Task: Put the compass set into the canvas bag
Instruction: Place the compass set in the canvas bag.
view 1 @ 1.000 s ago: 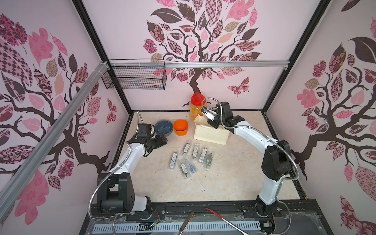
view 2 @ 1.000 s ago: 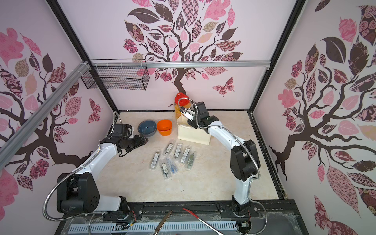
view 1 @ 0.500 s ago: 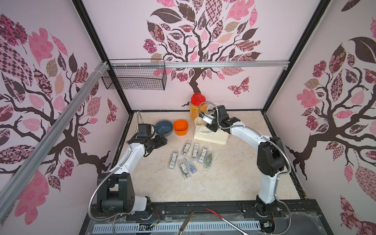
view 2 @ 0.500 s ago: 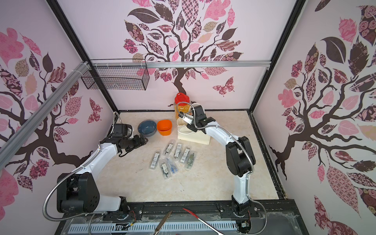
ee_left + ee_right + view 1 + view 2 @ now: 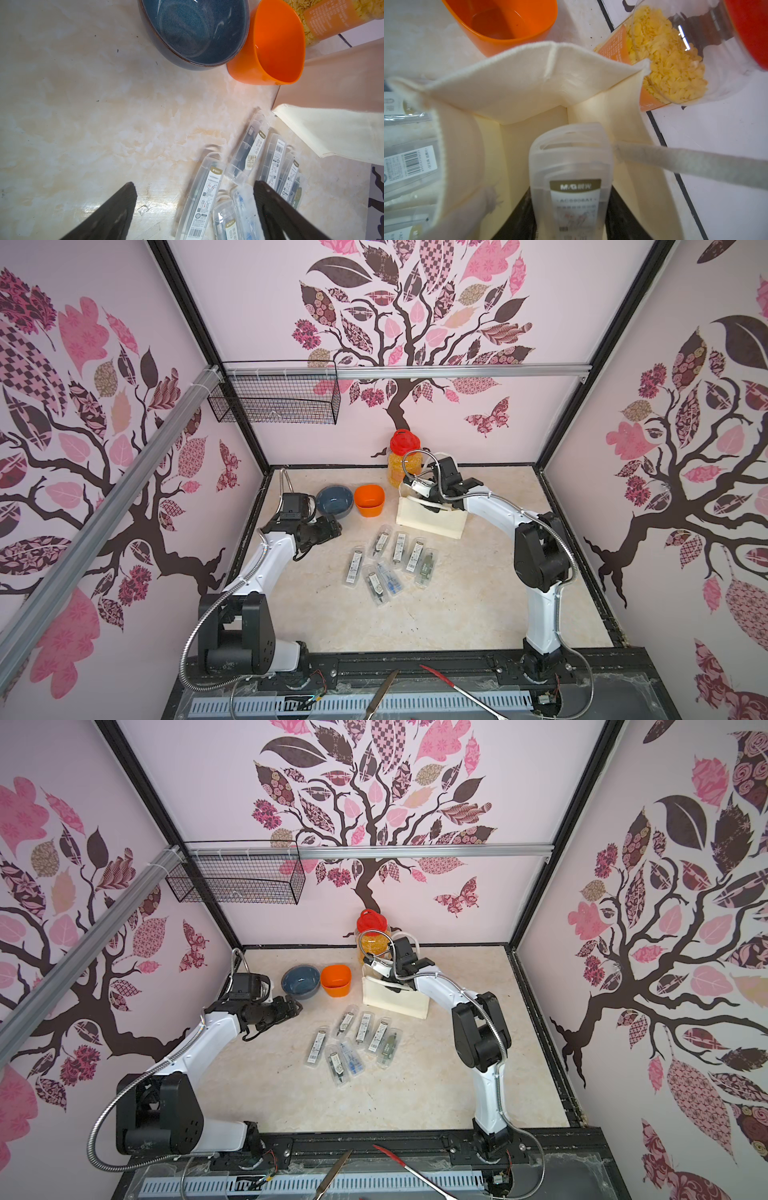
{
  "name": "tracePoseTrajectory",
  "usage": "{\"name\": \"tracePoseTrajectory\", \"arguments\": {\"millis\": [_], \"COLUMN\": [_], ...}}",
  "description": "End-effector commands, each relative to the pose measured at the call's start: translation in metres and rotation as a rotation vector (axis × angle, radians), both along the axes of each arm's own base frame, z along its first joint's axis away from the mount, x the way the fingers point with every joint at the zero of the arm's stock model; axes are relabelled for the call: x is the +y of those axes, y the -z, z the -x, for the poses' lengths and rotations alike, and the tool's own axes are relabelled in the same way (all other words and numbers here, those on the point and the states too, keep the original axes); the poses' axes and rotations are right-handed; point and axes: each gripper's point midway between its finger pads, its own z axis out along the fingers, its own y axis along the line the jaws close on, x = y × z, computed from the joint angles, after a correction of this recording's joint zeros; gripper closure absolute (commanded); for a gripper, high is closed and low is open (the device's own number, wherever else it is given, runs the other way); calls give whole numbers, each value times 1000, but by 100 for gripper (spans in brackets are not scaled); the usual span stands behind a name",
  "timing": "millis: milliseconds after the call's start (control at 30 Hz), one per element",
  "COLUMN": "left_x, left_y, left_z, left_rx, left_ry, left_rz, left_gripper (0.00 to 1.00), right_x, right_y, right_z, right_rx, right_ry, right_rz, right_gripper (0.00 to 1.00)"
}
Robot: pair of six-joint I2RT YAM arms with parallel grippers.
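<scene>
While your R end effector (image 5: 571,218) grips one compass set (image 5: 571,162) over the canvas bag's (image 5: 519,83) mouth, the drop isn't done. L end effector (image 5: 193,185) hangs open & empty; several other sets (image 5: 390,568) remain on the surface (image 5: 478,605).

We found the canvas bag (image 5: 430,519) standing upright towards the back of the worktop (image 5: 457,605), its mouth open upward. The right gripper (image 5: 427,492) was directly above that mouth with a pale compass set (image 5: 419,488) at its tip; the grip itself was too small for us to judge. An orange cup (image 5: 369,500) stood just beside the bag, and a blue bowl (image 5: 334,502) just beside the cup. A red-lidded jar (image 5: 400,459) stood behind the bag, against the back wall. A cluster of clear cases (image 5: 388,563) lay on the worktop in front of the bag, some overlapping. The left gripper (image 5: 331,527) was near the bowl, well apart from the bag. A wire basket (image 5: 274,400) hung from the wall rail.
</scene>
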Motion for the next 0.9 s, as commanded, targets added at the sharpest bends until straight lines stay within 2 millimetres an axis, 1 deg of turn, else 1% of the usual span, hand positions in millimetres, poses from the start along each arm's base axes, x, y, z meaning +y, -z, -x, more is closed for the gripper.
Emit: {"name": "tracePoseTrajectory", "arguments": {"millis": [0, 67, 167, 233, 333, 367, 433, 533, 567, 633, 667, 700, 800, 867], "left_x": [2, 2, 1, 1, 1, 0, -1, -4, -6, -11, -14, -17, -22, -27], "left_y": [0, 0, 1, 1, 2, 2, 4, 8, 8, 12, 13, 16, 26, 36], "left_z": [-2, -2, 1, 2, 5, 6, 8, 14, 17, 21, 23, 25, 33, 40], "left_rx": [4, 4, 10, 11, 20, 21, 30, 54, 60, 77, 82, 94, 153, 207], "left_ry": [3, 6, 13, 16, 22, 26, 35, 59, 72, 98, 112, 130, 176, 215], "left_rz": [-9, -9, -12, -15, -20, -27, -49, -99, -118, -147, -154, -164, -187, -196], "left_gripper": [8, 8, 8, 8, 8, 8, 8, 8, 8, 9, 9, 10, 11, 14], "right_x": [4, 5, 3, 2, 1, 2, 3, 3, 1, -5, -7, -10, -21, -31], "right_y": [11, 14, 11, 2, -14, -23, -42, -79, -94, -128, -147, -164, -216, -242], "right_z": [4, 5, 2, -4, -5, -6, -6, -4, -3, -2, 2, 6, 23, 34], "right_rx": [55, 63, 52, 16, -10, -25, -50, -101, -124, -183, -209, -233, -294, -294], "right_ry": [-38, -40, -23, 3, 9, 12, 18, 36, 52, 97, 112, 128, 166, 197], "right_rz": [-15, -14, -14, -28, -49, -63, -98, -153, -172, -221, -252, -283, -377, -446], "right_gripper": [53, 53, 48, 40, 33, 30, 28, 26, 25, 20, 18, 15, 8, 8]}}
